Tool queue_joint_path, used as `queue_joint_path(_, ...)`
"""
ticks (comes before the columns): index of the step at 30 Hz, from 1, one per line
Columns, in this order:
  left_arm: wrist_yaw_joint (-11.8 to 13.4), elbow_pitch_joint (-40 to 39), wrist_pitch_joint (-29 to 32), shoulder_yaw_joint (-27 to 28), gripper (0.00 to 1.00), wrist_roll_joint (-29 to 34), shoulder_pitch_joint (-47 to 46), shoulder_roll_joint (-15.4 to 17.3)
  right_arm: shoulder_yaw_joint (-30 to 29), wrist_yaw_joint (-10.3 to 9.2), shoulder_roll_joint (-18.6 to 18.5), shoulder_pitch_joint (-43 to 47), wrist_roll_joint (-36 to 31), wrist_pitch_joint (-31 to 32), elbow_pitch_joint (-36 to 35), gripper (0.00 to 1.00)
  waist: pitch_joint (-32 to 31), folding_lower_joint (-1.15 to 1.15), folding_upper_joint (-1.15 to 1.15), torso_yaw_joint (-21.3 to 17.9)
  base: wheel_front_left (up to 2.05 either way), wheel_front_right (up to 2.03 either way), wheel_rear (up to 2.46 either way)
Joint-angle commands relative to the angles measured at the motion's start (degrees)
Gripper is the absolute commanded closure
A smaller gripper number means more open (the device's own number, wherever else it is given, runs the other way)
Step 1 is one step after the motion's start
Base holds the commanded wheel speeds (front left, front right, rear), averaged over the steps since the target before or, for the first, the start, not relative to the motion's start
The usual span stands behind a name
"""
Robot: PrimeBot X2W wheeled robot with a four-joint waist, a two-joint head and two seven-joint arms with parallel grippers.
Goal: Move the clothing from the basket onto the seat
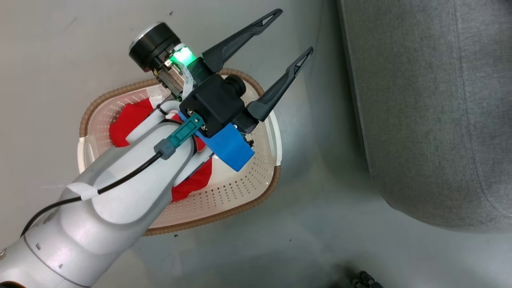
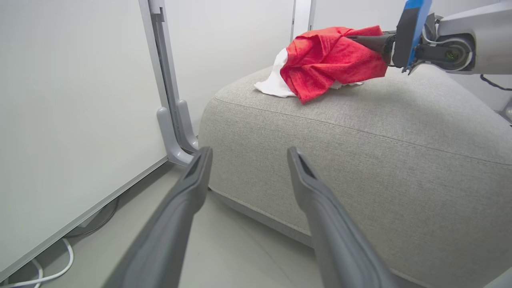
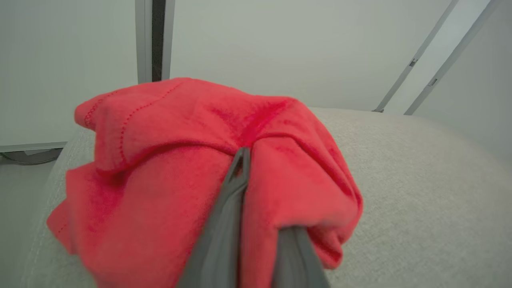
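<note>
Jaws clamped, my right gripper [image 3: 241,160] is holding a bright red soft garment [image 3: 160,160] touching the light grey upholstered seat [image 3: 420,180] beneath.

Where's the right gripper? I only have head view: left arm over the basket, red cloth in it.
Observer: Over the seat. The right gripper is shut on a red garment, pinching a fold.
Operator: Garment down or hanging?
Observer: Partly down. In the left wrist view its lower folds and a white part rest on the seat's top near the rounded corner, while the pinched end is held up.
</note>
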Motion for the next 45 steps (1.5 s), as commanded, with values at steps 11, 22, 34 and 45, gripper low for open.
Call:
queue_joint_path(11, 1.95, 2.32, -1.91, 1.91, 0.00, -2.32, 6.28, -1.93, -0.49, 0.01, 6.24, 15.09, -1.85, -0.20, -10.14, 0.00, -10.10, -0.01, 0.00, 0.20, 0.00, 0.00, 0.00)
queue_joint_path(22, 4.17, -0.93, -2.02, 12.70, 0.00, -1.86, 18.76, -3.57, 10.79, 0.02, 11.12, 25.32, -1.50, -0.20, -21.44, 0.00, -20.39, -0.01, 0.00, 3.07, 0.00, 0.00, 0.00)
queue_joint_path(34, 3.36, -3.29, -2.02, 28.93, 0.00, 2.45, 32.52, -8.06, 19.33, 0.01, 13.24, 33.27, 0.19, -0.20, -26.47, 0.00, -29.27, -0.01, 0.00, 10.03, 0.00, 0.00, 0.00)
queue_joint_path(45, 1.25, -3.79, -1.98, 40.99, 0.00, 6.80, 42.55, -11.15, 22.52, 0.01, 15.04, 38.54, 0.72, -0.20, -27.31, 0.00, -34.88, -0.01, 0.00, 12.37, 0.00, 0.00, 0.00)
